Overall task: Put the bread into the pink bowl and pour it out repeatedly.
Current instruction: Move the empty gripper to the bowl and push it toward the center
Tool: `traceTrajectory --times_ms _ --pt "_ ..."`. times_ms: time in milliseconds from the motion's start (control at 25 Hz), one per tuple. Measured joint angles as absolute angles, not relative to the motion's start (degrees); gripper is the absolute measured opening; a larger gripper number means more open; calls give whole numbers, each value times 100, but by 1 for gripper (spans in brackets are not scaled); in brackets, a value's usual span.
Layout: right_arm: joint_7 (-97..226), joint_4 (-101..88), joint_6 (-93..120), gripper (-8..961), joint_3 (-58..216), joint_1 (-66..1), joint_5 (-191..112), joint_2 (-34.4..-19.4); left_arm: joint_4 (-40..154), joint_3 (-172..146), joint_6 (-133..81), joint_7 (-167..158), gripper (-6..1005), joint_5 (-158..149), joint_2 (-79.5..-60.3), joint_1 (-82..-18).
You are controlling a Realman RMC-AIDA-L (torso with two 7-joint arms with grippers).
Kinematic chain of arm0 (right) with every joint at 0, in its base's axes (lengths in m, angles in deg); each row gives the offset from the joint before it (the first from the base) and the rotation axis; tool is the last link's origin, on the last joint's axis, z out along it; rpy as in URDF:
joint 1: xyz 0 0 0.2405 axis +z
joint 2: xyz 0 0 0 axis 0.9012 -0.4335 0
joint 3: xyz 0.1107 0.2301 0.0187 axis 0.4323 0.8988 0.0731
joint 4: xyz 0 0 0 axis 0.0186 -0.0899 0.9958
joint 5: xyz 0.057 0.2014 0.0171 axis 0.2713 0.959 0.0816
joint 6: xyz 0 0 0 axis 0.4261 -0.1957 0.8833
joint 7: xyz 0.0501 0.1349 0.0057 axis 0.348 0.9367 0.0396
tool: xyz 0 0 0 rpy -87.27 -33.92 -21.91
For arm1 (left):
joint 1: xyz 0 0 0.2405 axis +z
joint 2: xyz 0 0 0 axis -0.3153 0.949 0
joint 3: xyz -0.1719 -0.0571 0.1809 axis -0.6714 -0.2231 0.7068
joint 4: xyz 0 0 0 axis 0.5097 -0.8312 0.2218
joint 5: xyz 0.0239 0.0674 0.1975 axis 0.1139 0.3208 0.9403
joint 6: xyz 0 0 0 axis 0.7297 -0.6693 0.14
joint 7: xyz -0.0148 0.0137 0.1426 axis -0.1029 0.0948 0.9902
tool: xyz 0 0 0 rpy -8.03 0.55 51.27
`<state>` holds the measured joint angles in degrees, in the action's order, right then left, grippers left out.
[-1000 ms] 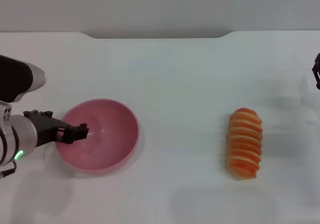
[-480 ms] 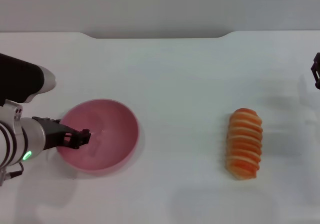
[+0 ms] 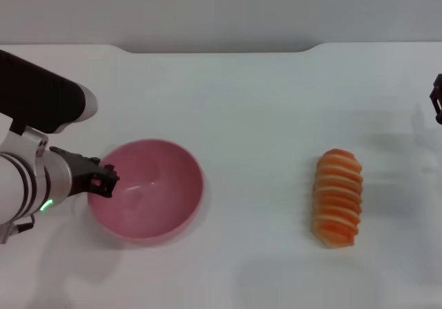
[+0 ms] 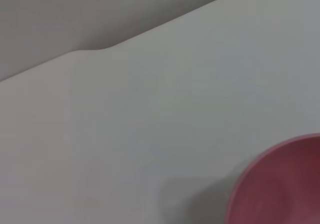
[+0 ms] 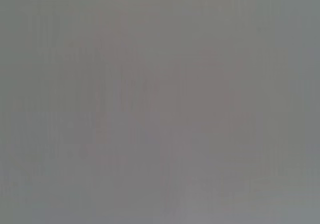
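On the counter (image 3: pixel 262 95), as the head view is showing it:
Bowl: the pink bowl (image 3: pixel 146 190) is sitting upright at the robot's left, its hollow facing up with nothing lying inside.
Left pincer: the left pincer (image 3: pixel 107 182) is reaching in from the left edge and closing on the bowl's near-left rim, one finger looking to be inside the rim (the other is hidden by the bowl wall).
Bread: the bread (image 3: pixel 337 197) is lying flat toward the robot's right, well apart from the bowl, its length running away from the robot.
Right pincer: the right pincer (image 3: pixel 437 101) is showing only as a dark sliver at the right edge, beyond the bread; I cannot tell how its fingers are standing.
Left wrist view: the bowl's rim (image 4: pixel 280 184) is filling one corner above bare counter.
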<state>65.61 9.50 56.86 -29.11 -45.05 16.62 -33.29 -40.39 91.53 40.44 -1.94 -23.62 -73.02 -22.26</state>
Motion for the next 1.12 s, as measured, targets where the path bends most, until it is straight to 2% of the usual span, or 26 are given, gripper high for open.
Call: traceTrajectory --times_ms 80,200,400,1120 --pt "6567 945 5685 535 -2909 -4507 1661 -3329 -3992 9137 4030 -205 387 -2373 -7301 -2252" --pt "6572 945 5685 534 -2908 -4510 1661 -3328 -3943 9121 4018 -211 183 -2380 -7301 -2281" --pt "6592 952 5685 533 -2910 -4502 1661 -3328 -3903 9120 4022 -212 47 -2382 -7301 -2326" --pt "6605 950 5681 529 -2920 -4488 1658 -3328 -3961 8993 4046 -305 45 -2422 -7301 -2545"
